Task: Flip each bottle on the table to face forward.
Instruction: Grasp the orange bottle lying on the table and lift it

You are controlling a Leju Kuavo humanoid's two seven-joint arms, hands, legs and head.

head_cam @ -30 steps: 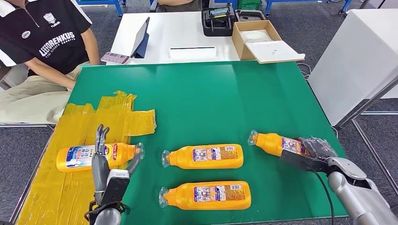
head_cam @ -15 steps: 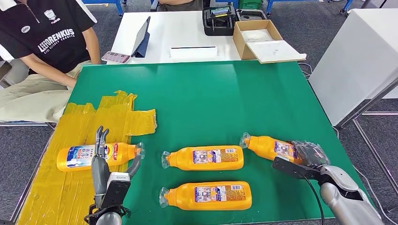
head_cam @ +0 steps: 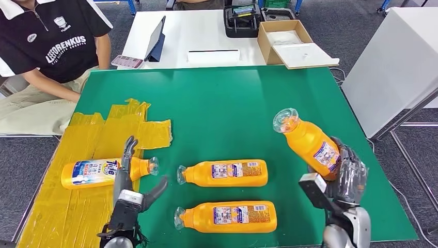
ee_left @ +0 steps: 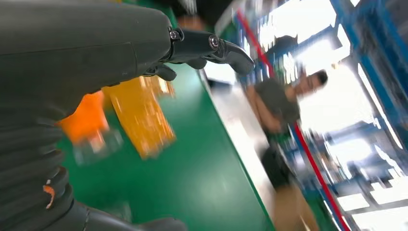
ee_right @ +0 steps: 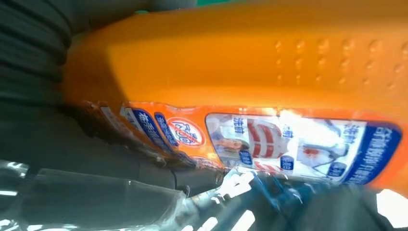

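Head view, right hand (head_cam: 345, 175): at the lower right of the frame, grasping the base of an orange bottle (head_cam: 309, 140) that is lifted off the table and tilted, its clear cap pointing to the upper left.
Right wrist view: the held bottle (ee_right: 250, 82) shows a blue and white label with a red prohibition sign; the small print is too fine to read.
Left hand (head_cam: 130, 182): lower left of the frame, released, fingers spread, their tips over the leftmost bottle (head_cam: 103, 172).
Leftmost bottle label: blue and white front face up, with large lettering I cannot read; the bottle lies on its side on yellow tape (head_cam: 98, 155), cap to the right.
Middle bottle (head_cam: 223, 172): lies on its side at lower centre, cap to the left, a white label with fine print and a barcode facing up.
Nearest bottle (head_cam: 226, 216): just below it, parallel, cap to the left, the same small-print label up.
Surface: green table (head_cam: 232, 113) with crinkled yellow tape strips over its left part.
Person (head_cam: 49, 46): seated at the upper left in a black shirt printed "LEEFORENKUS"-like white lettering that I cannot read for certain.
Room: grey carpet; a white table (head_cam: 181, 36) at upper centre bears a tablet (head_cam: 155, 40), a black case (head_cam: 240, 21) and an open cardboard box (head_cam: 286, 41).
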